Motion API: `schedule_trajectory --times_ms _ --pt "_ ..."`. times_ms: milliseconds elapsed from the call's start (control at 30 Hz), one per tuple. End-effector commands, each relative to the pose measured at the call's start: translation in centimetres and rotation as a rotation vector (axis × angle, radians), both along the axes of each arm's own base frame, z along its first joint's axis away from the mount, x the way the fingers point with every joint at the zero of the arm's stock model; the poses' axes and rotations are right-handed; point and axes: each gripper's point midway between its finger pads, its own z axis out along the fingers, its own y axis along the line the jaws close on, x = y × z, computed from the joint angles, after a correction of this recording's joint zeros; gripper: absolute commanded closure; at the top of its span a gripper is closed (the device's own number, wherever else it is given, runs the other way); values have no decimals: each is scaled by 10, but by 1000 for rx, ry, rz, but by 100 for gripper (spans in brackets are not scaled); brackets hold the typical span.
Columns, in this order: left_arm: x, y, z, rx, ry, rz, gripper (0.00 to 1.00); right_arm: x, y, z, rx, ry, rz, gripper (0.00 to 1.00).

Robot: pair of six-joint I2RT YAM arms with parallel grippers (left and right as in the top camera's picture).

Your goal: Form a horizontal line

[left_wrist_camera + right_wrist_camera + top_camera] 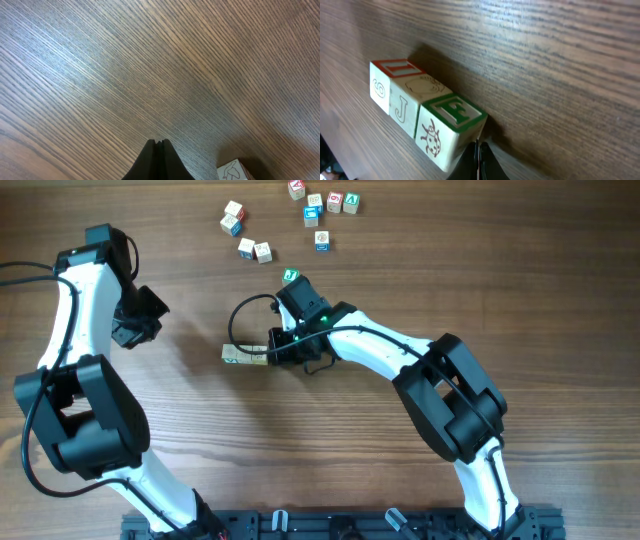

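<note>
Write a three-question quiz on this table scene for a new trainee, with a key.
1. True or false: the right gripper holds a cube between its fingers.
2. How many cubes form the row of letter cubes in the right wrist view? A. two B. three C. five
3. Fill in, open or shut: the left gripper is ___.
Key: 1. False; its fingers are shut together, with nothing between them, beside the end cube with the green F. 2. B. 3. shut.
</note>
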Motion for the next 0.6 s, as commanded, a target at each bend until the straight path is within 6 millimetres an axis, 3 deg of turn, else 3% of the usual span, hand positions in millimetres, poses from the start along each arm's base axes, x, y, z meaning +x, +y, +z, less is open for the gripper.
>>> schedule_trajectory --times_ms 0,567 --pt "3 3 10 23 -27 13 96 2 -2 -9 -24 -25 7 96" --pt "3 3 10 23 -27 13 96 3 -1 -9 -21 -29 7 96"
